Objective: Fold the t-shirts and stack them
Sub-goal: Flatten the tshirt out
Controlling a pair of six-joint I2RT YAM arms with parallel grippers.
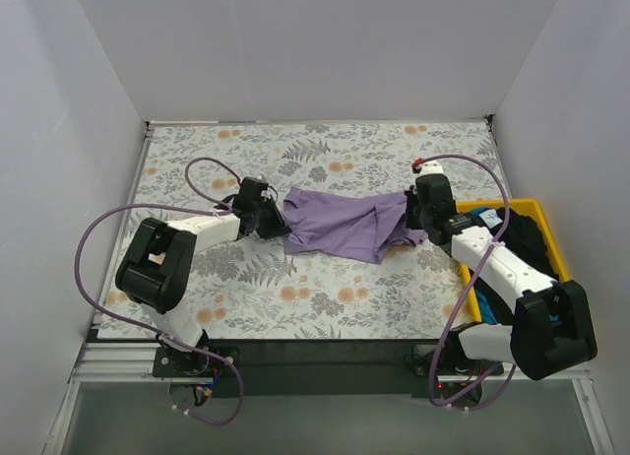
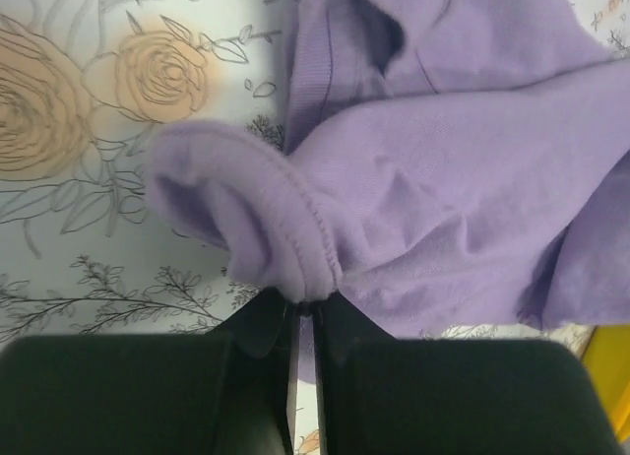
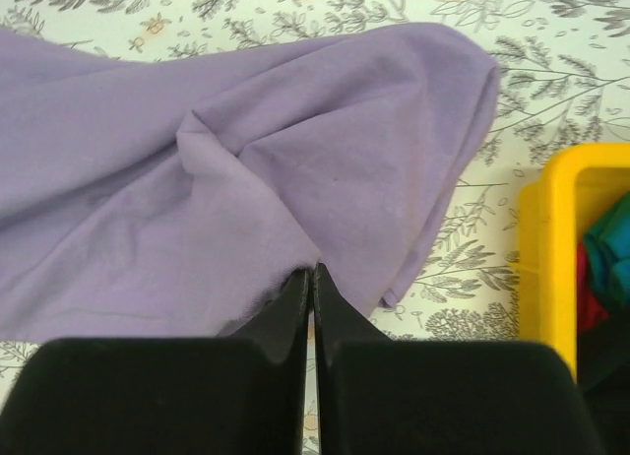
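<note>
Where the one lavender t-shirt (image 1: 340,224) lay crumpled on the floral table (image 1: 295,297), the left gripper (image 2: 305,302) pinched its hemmed edge, the right gripper (image 3: 313,270) its opposite end. Two grippers; one yellow tray (image 1: 539,208), several garments (image 1: 522,236) inside, uncountable.

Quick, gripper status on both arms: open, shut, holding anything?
Left gripper: shut on the lavender t-shirt, pinching a hemmed edge.
Right gripper: shut on the same lavender t-shirt, pinching a fold.
</note>
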